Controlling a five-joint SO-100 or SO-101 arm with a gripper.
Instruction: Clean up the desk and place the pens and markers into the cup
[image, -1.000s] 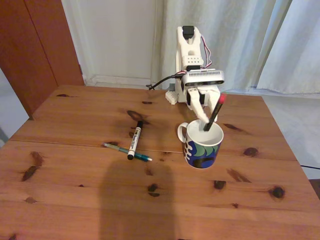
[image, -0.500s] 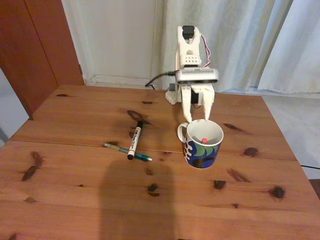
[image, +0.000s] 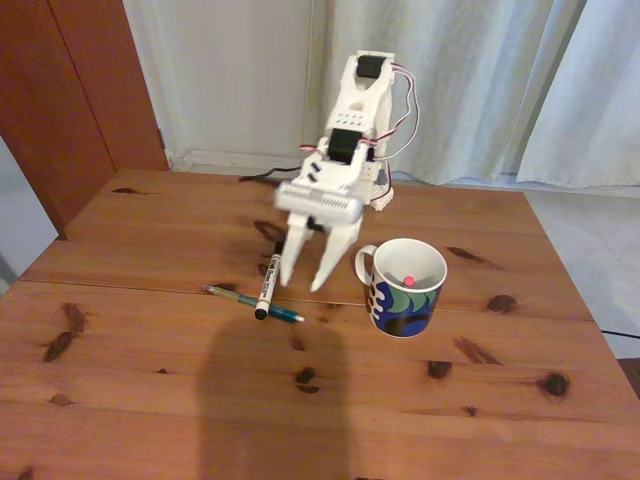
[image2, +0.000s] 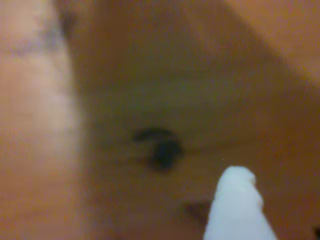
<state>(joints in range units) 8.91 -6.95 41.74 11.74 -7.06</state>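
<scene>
Two fingers (image: 305, 280) spread, empty, above desk (image: 150, 400); marker (image: 269, 279) beside; cup (image: 404, 287) right.

1. The worktop (image: 150, 400) is reddish-brown pine with dark knots all over; the wrist view has one blurry black knot (image2: 159, 149) on orange-brown wood.
2. The cup (image: 404, 290) is white inside, with blue, green and black waves outside, and a little red dot showing in it.
3. The marker (image: 268, 281) has a white barrel, black cap and black print.
4. The thin pen (image: 252, 302) under it is teal-green.
5. The pincer (image: 304, 275) and arm are plain white, with red and white wires up top.
6. The curtains (image: 480, 80) are pale grey-white and the door (image: 80, 90) is red-brown.
</scene>
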